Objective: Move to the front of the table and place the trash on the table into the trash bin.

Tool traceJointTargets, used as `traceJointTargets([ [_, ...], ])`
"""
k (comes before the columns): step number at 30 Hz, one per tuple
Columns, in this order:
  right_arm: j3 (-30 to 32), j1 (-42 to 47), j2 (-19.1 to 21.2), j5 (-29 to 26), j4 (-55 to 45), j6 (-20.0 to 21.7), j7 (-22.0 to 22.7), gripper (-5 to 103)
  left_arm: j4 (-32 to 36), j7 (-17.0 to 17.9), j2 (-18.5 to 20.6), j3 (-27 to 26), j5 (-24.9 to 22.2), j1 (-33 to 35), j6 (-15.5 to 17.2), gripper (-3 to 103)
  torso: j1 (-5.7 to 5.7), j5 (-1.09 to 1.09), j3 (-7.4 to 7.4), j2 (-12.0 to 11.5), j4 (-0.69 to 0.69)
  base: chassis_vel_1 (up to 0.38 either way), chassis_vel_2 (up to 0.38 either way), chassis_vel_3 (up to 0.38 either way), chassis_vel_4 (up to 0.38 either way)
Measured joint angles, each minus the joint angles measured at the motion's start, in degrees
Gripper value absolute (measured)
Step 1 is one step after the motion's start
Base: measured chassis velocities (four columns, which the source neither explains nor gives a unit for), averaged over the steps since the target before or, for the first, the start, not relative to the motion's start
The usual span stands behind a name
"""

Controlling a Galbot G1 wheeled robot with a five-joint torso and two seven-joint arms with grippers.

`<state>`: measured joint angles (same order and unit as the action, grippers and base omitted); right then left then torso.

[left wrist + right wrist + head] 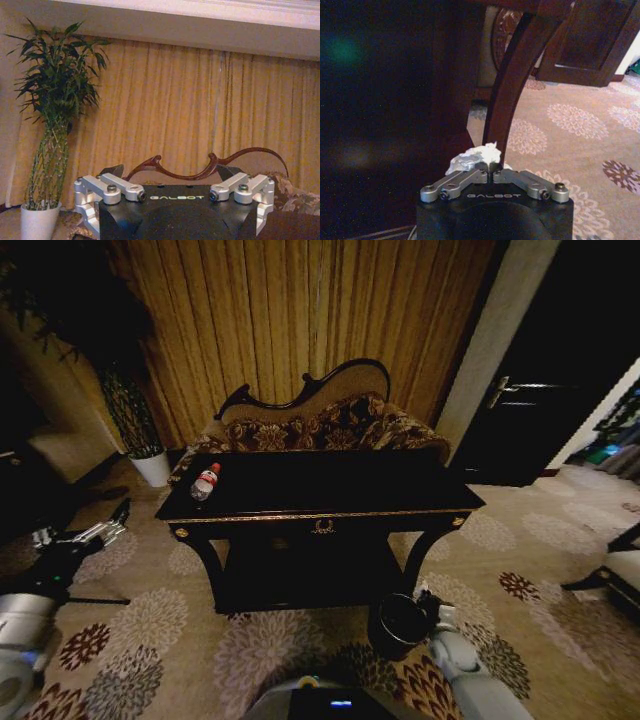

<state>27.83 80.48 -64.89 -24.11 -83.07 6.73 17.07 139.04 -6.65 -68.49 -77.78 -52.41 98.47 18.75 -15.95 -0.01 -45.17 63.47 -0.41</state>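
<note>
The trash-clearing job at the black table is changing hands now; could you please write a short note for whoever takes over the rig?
Right tool: shut on a crumpled paper wad, low beside the trash bin at the table's front right leg; in the head view it sits at the bin's rim.
Left tool: open, holding nothing, out to the left of the table above the carpet.
Bottle: lying on the tabletop near its left end.
Done: robot is in front of the table; one wad is picked up.
Left: drop this wad into the bin, then fetch and bin the bottle.
</note>
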Motion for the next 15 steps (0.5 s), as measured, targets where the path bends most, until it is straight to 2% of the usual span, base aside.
traceJointTargets([
  [15, -0.7, -1.1, -1.4, 1.2, 3.5, -1.2, -0.1, 1, -0.1, 0.0, -0.1, 0.1, 0.0, -0.1, 0.0, 100, 0.01, 0.0, 0.0, 0.0, 0.0, 0.0, 0.0, 0.0, 0.0],
])
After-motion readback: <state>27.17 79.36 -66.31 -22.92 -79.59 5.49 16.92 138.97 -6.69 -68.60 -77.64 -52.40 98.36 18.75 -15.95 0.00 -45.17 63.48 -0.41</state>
